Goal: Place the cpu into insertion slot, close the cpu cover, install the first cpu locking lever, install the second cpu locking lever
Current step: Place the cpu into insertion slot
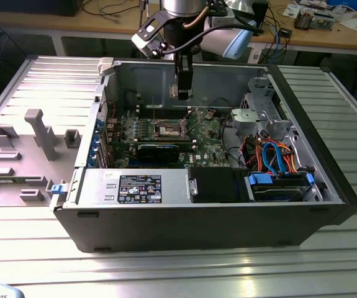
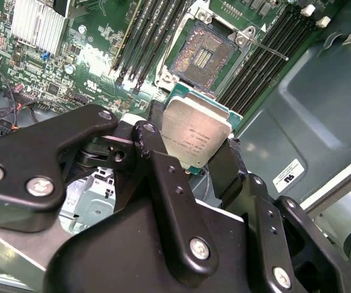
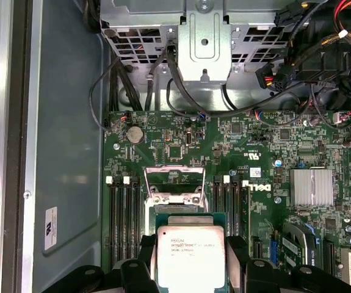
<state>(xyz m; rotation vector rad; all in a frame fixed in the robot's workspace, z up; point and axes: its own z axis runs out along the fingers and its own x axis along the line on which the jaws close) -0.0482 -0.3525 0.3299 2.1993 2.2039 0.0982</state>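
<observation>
Second wrist view: we log the gripper clamped on the cpu, with a black finger against each of two opposite edges and the silver top facing the camera. First wrist view gives the same hold: gripper, cpu between the fingers.

The cpu is in the air, not seated. Just beyond it the insertion slot lies bare, its dark centre and contact field uncovered. A thin metal lever runs out from one corner of the slot. In the first wrist view a silver frame, which we take for the cpu cover, appears swung open at the far side of the slot from the chip.

Black memory slots flank the slot on both sides of the green board.

In the exterior view the gripper hangs inside the open computer case, above the insertion slot. A metal drive cage sits toward the exterior view's right. The case rests on a slatted metal table.
</observation>
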